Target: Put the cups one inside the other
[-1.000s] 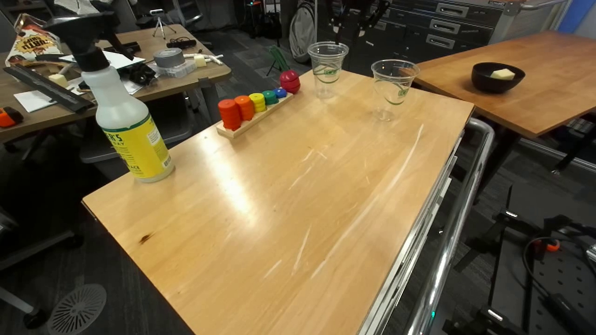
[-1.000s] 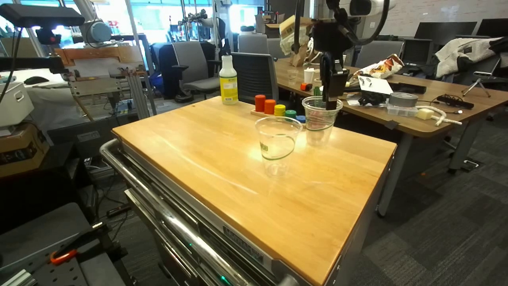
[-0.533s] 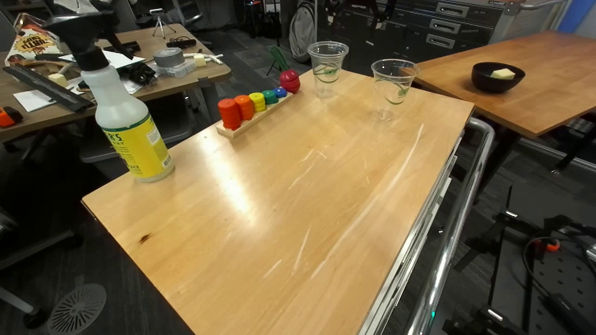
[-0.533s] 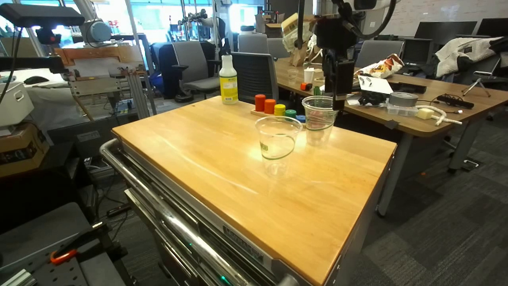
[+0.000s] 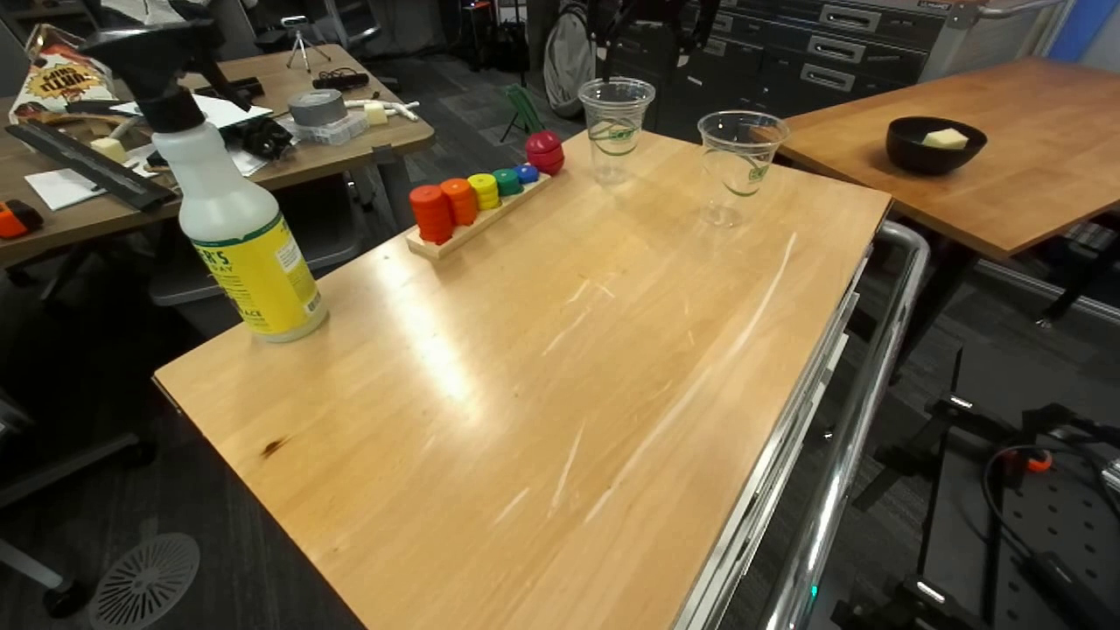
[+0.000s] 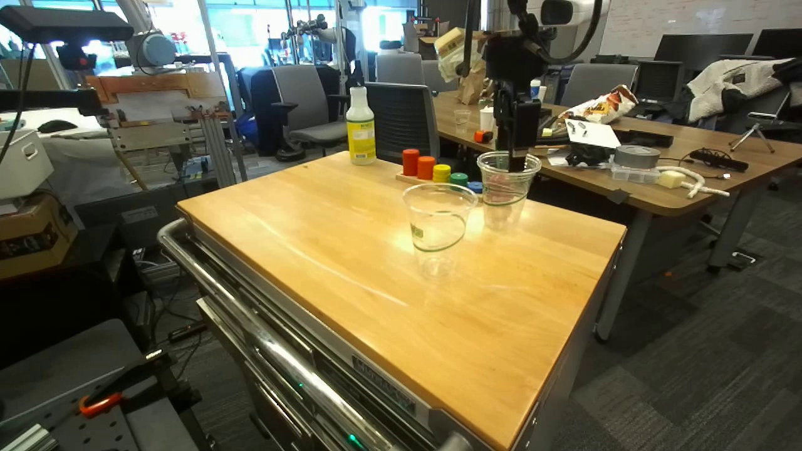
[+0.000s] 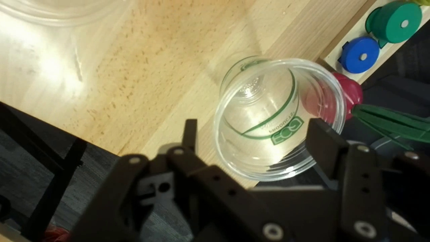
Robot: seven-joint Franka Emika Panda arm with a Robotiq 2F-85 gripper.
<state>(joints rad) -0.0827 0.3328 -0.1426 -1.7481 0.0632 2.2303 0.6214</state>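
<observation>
First cup (image 7: 278, 119), by the gripper (image 7: 253, 129): clear, upright on the table (image 6: 344, 250), its rim mostly between the fingers in the wrist view.
Gripper: spread wide; I cannot tell whether it touches that rim.
Second cup (image 6: 438, 219): clear, upright, farther from the gripper.
Coloured blocks (image 5: 459, 203): near the first cup.

"ECO" and "PRODUCTS" in green print, right by the pincer (image 7: 253, 136)
In the wrist view both words mark the nearest cup (image 7: 265, 104); print on the second cup (image 5: 742, 168), farther from the pincer, is too small to read. Well apart from the pincer, in an exterior view, the spray bottle (image 5: 262, 284) shows "R'S", "AY" and "ACE" on its yellow label, and the snack bag (image 5: 68, 83) "TURTLE CHIPS".
</observation>
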